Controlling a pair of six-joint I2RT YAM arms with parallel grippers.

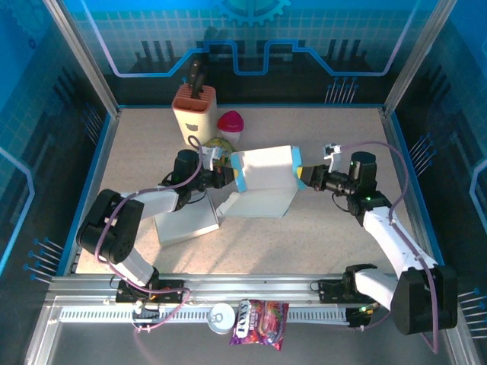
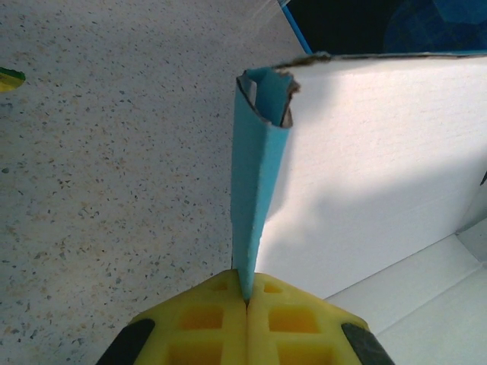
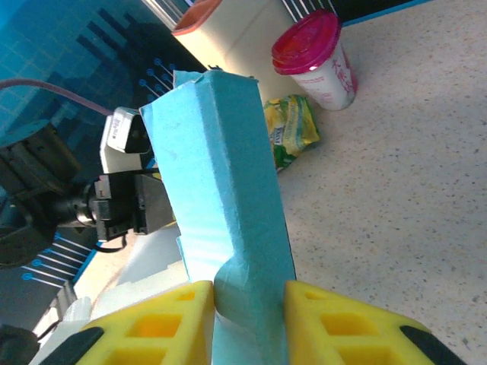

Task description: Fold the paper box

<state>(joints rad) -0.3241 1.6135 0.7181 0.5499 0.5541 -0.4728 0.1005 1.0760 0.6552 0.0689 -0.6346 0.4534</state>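
The paper box (image 1: 266, 181) is held off the worktop (image 1: 342, 137) near its middle, spanned between the two arms. The step in hand is judged to be the shaping of its end walls, with the folding only part done. In the left wrist view, the left gripper (image 2: 247, 303) is seen with its yellow jaws clenched on the thin blue flap (image 2: 255, 190) at the box's left end. The flap stands edge-on, with its top curled over beside the white panel (image 2: 380, 167). The right gripper (image 3: 247, 300) is clamped on the blue wall (image 3: 221, 175) at the opposite end, and the card is pinched and creased where the jaws meet it. From above, a white flap is seen hanging from the box toward the worktop, and a flat white sheet (image 1: 186, 224) lies by the left forearm; whether it is joined to the box cannot be told. The knife block (image 1: 194, 110), the pink-lidded cup (image 1: 230, 124) and the snack packet (image 1: 218, 144) stand just behind the box. The next move is judged to call for one end to be held firm while the other is turned inward along its crease, so that the end wall is brought square to the white panel. Only a gentle pull between the arms would be wanted, since thin card gripped at both ends may buckle or tear.
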